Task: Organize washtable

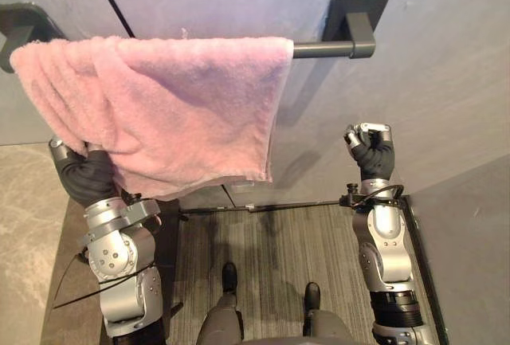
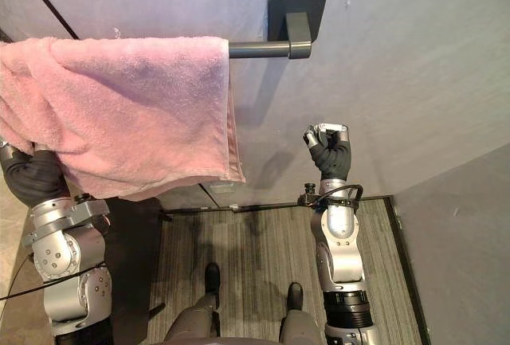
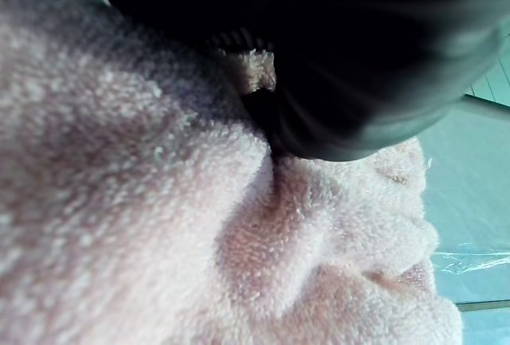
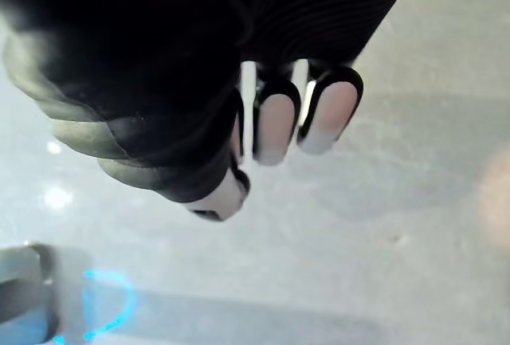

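left eye view: towel (image 1: 167, 106) hides left hand (image 1: 84, 176), state unclear; right hand (image 1: 370, 150) clenched.

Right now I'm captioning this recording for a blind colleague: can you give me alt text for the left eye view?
A pink towel hangs draped over a dark bar on a grey wall. The robot's left hand is at the towel's lower left edge; its right hand, curled and empty, is held up to the right, clear of it.

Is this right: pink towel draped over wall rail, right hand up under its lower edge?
No. The left hand is under the lower edge, per the left eye view. The pink towel is draped over the wall rail.
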### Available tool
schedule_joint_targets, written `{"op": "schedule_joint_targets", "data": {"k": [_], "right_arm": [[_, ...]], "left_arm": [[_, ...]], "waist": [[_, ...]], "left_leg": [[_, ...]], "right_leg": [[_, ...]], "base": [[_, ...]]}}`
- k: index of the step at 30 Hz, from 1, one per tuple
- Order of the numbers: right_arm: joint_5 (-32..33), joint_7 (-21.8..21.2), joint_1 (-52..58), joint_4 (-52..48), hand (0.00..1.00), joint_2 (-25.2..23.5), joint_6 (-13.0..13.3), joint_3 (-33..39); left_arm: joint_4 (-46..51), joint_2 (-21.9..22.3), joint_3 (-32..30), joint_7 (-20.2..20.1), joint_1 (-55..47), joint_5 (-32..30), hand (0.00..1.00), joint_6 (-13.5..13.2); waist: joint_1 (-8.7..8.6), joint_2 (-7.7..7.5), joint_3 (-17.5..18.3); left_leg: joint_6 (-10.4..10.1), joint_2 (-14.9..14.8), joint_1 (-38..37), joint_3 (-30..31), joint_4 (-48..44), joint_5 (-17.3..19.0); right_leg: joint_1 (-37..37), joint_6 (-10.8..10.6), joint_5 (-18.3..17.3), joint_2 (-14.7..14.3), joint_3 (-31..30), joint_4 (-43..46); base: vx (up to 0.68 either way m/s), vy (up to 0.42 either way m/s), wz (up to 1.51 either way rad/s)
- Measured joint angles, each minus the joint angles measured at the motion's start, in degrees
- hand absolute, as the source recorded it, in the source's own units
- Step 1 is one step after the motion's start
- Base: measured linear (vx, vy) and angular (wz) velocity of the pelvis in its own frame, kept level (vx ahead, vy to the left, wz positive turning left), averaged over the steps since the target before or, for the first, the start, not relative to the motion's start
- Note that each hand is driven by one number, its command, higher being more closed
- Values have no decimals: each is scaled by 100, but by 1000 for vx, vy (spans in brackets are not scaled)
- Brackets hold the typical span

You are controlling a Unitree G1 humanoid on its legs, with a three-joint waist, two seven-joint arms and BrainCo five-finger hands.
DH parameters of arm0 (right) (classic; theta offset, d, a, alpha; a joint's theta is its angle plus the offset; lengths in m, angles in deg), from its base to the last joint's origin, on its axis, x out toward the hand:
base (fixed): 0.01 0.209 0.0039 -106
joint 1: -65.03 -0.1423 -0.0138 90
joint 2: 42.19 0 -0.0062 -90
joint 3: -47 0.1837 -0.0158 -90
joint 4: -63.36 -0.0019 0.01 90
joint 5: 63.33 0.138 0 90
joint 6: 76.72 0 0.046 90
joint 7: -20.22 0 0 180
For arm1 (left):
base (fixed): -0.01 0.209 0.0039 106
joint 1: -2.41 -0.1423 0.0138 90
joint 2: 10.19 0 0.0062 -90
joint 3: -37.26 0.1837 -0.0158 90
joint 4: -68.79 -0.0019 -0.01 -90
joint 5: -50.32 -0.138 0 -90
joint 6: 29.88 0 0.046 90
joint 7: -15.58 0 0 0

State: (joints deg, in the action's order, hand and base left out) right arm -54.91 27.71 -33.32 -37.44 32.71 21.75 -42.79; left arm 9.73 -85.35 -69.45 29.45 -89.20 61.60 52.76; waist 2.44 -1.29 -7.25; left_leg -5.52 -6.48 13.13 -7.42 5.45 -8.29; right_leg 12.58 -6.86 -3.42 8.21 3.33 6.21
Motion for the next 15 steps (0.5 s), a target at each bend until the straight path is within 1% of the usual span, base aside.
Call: {"op": "schedule_joint_targets", "data": {"k": [3, 6, 8, 11, 13, 15], "right_arm": [[7, -9, 8, 0, 0, -56, 0, -41], [174, -158, 38, 0, 0, -60, 8, -177], [397, -288, 37, 0, 0, -56, 15, -425], [745, -442, -58, 11, 0, -135, 22, -1034], [958, -523, -462, 176, 0, -269, 38, -1518], [1062, -541, -825, 389, 0, -331, 89, -1684]], "left_arm": [[0, 48, -50, 5, -3, -72, 100, -1], [0, 108, -50, 6, -20, -73, 100, -1], [0, 108, -46, 7, -19, -73, 100, -1], [-1, 108, 8, 27, -7, -73, 100, -1], [-1, 107, 143, 49, 28, -72, 100, -1], [-5, 99, 233, 65, 65, -72, 100, -1]], "waist": [[3, 4, 34], [2, 9, 91], [5, 10, 92], [13, 11, 93], [45, 11, 93], [104, 12, 92]], "left_leg": [[0, -20, -1, -41, 0, 0], [-1, -29, -1, -48, 0, 0], [-1, -38, 1, -51, 0, 0], [-1, -42, 4, -51, 0, 0], [-1, -41, 9, -45, -1, 0], [-1, -41, 14, -37, -1, -1]], "right_leg": [[7, -4, 21, -14, -20, -23], [9, -4, 23, -23, -24, -30], [16, -4, 24, -32, -29, -31], [21, -4, 24, -37, -33, -33], [23, -5, 26, -36, -30, -35], [24, -5, 29, -36, -26, -39]], "base": [[-27, -8, -5], [0, 0, 0], [0, 0, 0], [0, 0, 0], [0, 0, 0], [0, 0, 0]]}}
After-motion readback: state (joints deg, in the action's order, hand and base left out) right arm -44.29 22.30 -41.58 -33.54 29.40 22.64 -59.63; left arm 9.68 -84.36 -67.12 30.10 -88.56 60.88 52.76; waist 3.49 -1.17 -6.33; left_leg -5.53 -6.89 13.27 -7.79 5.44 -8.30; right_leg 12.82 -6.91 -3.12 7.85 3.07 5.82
